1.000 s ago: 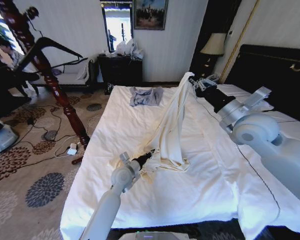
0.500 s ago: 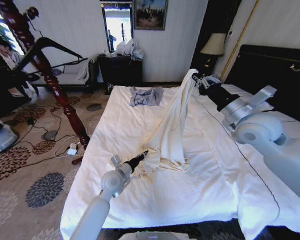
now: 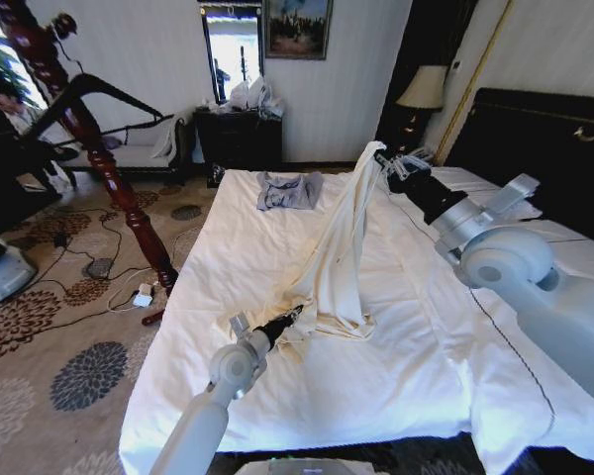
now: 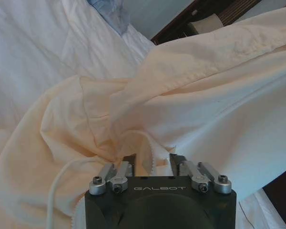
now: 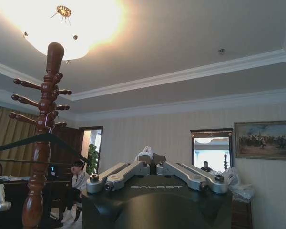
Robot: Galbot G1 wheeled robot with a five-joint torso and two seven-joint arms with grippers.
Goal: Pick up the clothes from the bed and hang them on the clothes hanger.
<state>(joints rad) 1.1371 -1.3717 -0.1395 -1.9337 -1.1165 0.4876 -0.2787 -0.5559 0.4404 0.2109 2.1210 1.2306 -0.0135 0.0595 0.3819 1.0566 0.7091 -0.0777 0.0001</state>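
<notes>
Clothes (image 3: 342,247) hang from right tool (image 3: 379,158) down to left tool (image 3: 295,313).

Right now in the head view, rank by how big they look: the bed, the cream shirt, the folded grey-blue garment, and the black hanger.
1. the bed, by far the largest.
2. the cream shirt, held up by the right gripper, with the left gripper at its lower edge.
3. and 4. the black hanger and the grey-blue garment: unsure, since both are far and the hanger is thin.

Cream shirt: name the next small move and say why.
Probably shut the left gripper on the cream shirt's lower edge. The right gripper holds its top high, but the bottom drags on the bed, and the clothes hanger hangs higher.
</notes>
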